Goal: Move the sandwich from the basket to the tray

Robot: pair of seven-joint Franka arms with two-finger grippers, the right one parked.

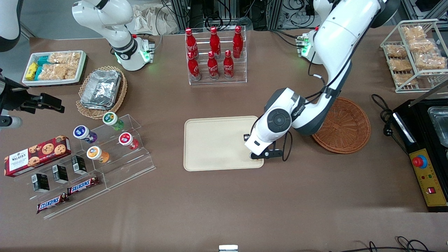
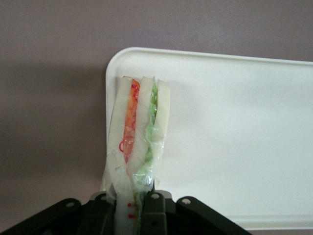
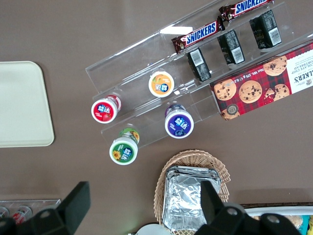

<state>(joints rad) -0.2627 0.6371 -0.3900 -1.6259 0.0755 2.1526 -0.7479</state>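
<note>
The wrapped sandwich (image 2: 139,142) looks light and soft: pale bread slices around orange, red and green filling, all under clear film that is probably slick and creases easily, so I judge that a gentle pinch across the flat bread faces near one end is the safe hold, since a hard squeeze would crush the layers and a loose one could let the film slide. That is how the hand (image 2: 131,208) has it in the left wrist view: its fingers are narrowed onto the near end of the wedge, one on each bread face, and the rest of the sandwich sticks out free over a rounded corner of the cream tray (image 2: 234,147). Whether the sandwich's tip already touches the tray floor cannot be told. In the front view the hand (image 1: 259,154) sits low over the tray (image 1: 213,143) near its five o'clock corner, the sandwich itself hidden under the wrist. Farther off, at about two o'clock from the tray on the brown desk (image 1: 224,210), the reddish-brown wicker basket (image 1: 344,127) shows no contents where it is not hidden by the arm.
</note>
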